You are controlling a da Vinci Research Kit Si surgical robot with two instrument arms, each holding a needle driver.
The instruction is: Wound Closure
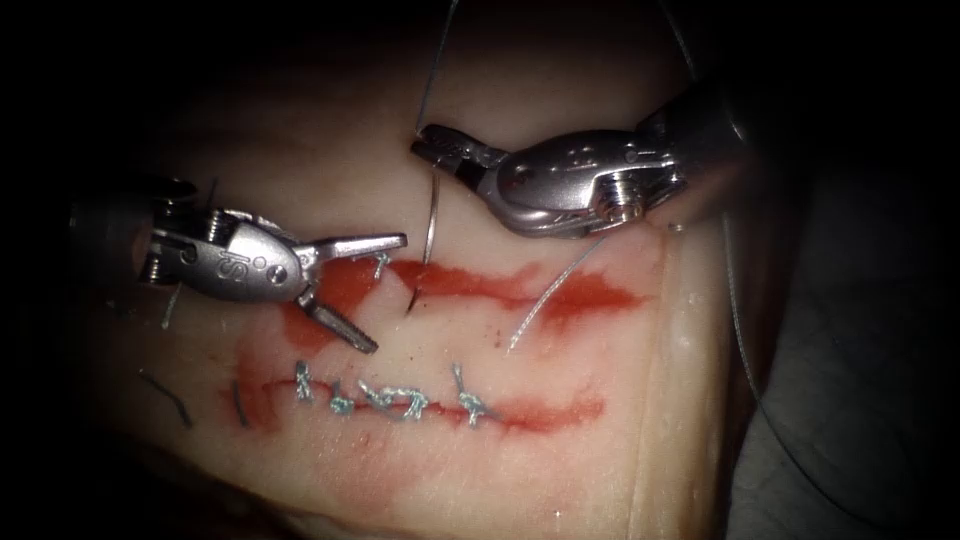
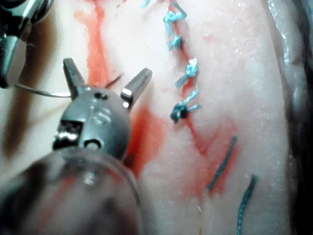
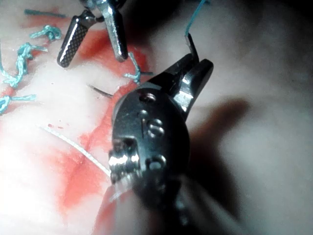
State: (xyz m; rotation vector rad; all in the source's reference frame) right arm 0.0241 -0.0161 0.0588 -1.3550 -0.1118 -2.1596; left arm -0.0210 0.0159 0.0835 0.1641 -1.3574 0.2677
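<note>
The right tool (image 1: 432,147) has its jaws closed on the needle (image 1: 432,215) at the blunt, thread-bearing end of the curve. From that grip the needle runs toward 6 o'clock in the endoscope view, its long axis nearly upright, and its dark tip (image 1: 411,298) is at the surface of the tissue (image 1: 330,150) on the red upper cut (image 1: 480,285); I cannot tell whether the tip has entered. The thread (image 1: 437,60) leaves the same jaws toward 12 o'clock.

The left tool (image 1: 385,290) has its jaws spread wide and holds nothing. One jaw points to 3 o'clock, the other to 5 o'clock. The needle tip lies just beyond the gap between them, at about 3 o'clock from the hinge, so this is the nearer tool to the tip, and the needle's axis crosses the line of its upper jaw.

A loose pale strand (image 1: 545,300) lies across the red fluid (image 1: 590,295) to the right. At 6 o'clock, a lower cut carries a row of blue knots (image 1: 385,400).
</note>
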